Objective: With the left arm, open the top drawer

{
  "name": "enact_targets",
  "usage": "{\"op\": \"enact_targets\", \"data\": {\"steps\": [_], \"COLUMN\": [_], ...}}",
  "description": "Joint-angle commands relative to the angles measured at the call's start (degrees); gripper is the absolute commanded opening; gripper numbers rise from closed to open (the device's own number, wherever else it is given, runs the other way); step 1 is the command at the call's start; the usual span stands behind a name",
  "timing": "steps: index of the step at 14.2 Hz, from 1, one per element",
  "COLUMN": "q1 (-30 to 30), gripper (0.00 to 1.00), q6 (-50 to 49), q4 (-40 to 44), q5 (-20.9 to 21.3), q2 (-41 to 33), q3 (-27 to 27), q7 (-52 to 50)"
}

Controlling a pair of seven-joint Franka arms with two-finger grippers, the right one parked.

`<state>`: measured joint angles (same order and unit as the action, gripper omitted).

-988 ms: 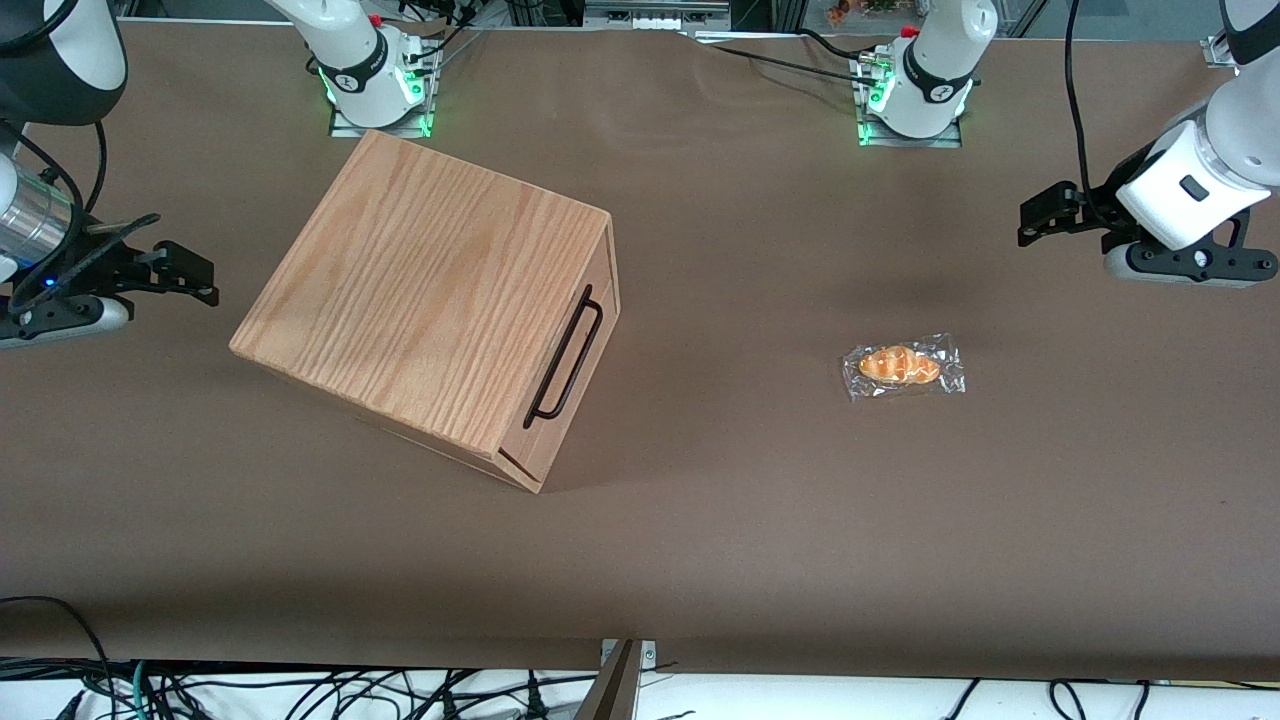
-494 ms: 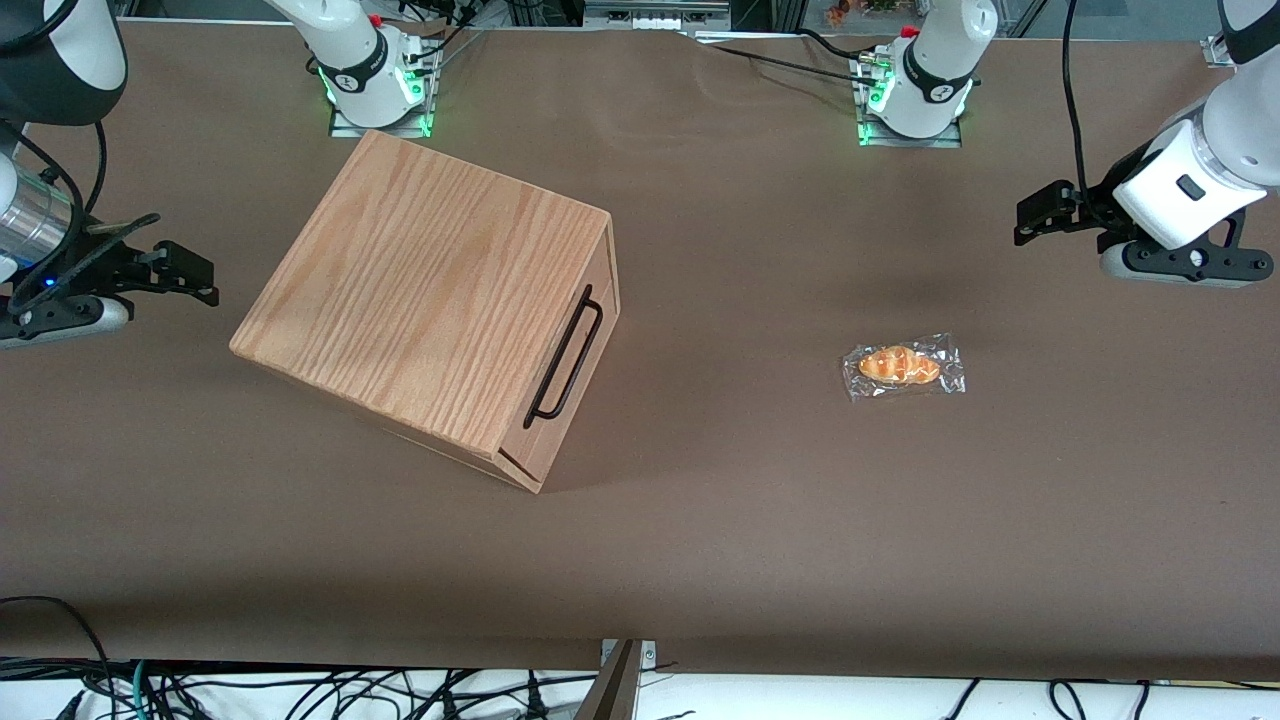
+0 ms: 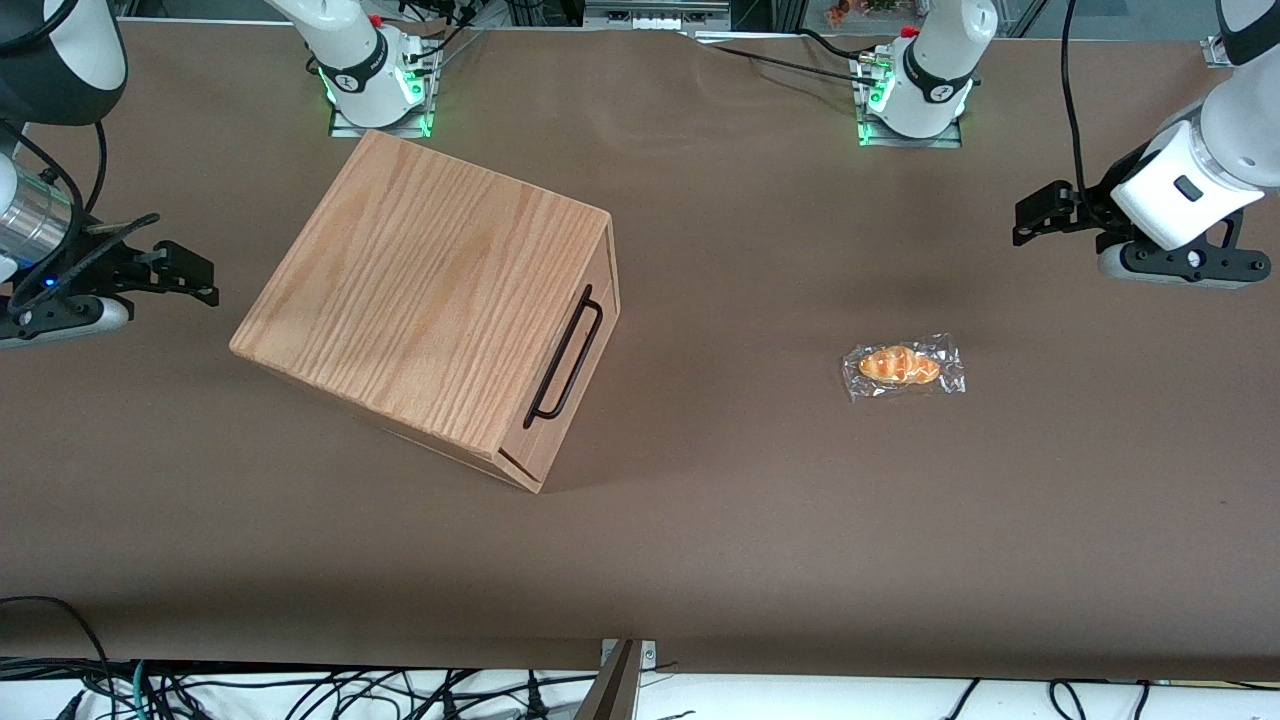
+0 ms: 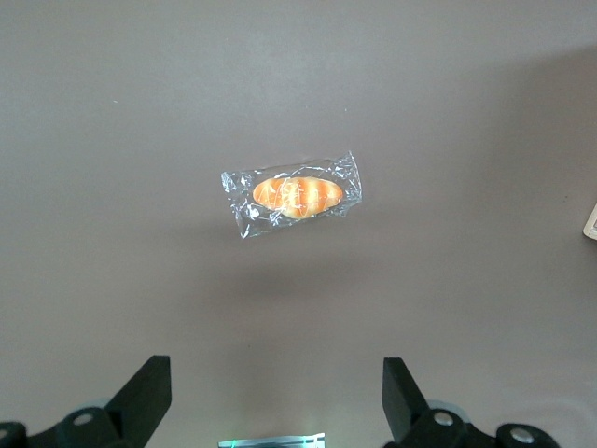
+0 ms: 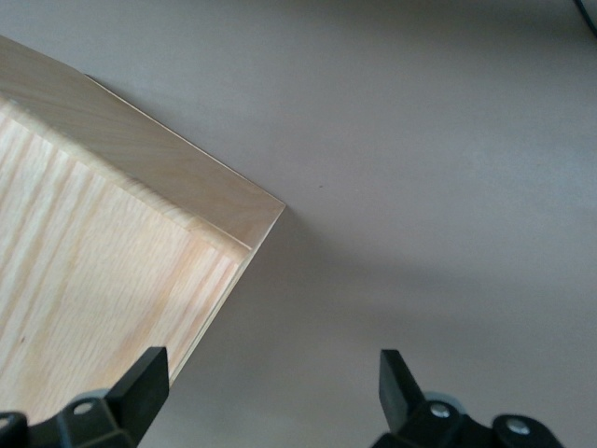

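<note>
The left arm's black two-finger gripper (image 3: 1040,215) hangs in the air above the brown table (image 3: 740,560), out at the working arm's end, with its fingers (image 4: 145,392) spread wide apart and nothing between them. It touches nothing. Looking down from the wrist, the spread fingers frame bare tabletop, and a small bread roll in a clear plastic wrapper (image 4: 293,194) lies flat on the table a little way below and ahead of them. In the front view that wrapped roll (image 3: 903,366) sits between the gripper and the cabinet, nearer to the front camera than the gripper. The light oak drawer cabinet (image 3: 425,290) stands well apart from the gripper, toward the parked arm's end of the table, and is turned at an angle so its front faces the working arm's end and slightly toward the camera. The top drawer (image 3: 572,385) looks fully shut, its front panel flush with the cabinet body, and no paler inside wood shows. Its long thin black bar handle (image 3: 565,357) runs along the front panel, untouched. As a judgement, the task is barely begun: the reach to the handle, the grasp on the bar, and the pull that slides the drawer out all remain to be done.
</note>
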<state>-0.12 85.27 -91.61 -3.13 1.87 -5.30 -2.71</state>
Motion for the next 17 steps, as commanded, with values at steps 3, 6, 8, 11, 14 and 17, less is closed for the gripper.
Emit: {"op": "enact_targets", "data": {"steps": [3, 6, 8, 11, 14, 17], "q1": [-1.29, -5.23, -10.31, -17.09, -21.75, -23.70], "gripper": [1.00, 1.00, 1.00, 1.00, 1.00, 1.00], "q6": [-0.64, -0.28, 1.90, 9.71, 21.31, 32.29], "q4": [2.14, 5.55, 10.72, 15.23, 15.50, 15.85], "q5": [-3.01, -7.75, -7.86, -7.77, -9.60, -13.03], "q2": [1.20, 5.49, 11.28, 19.37, 25.53, 29.05], "q3": [-1.28, -1.55, -1.47, -1.47, -1.47, -1.47], "q7": [0.60, 0.51, -0.10, -6.76, -10.28, -17.48]}}
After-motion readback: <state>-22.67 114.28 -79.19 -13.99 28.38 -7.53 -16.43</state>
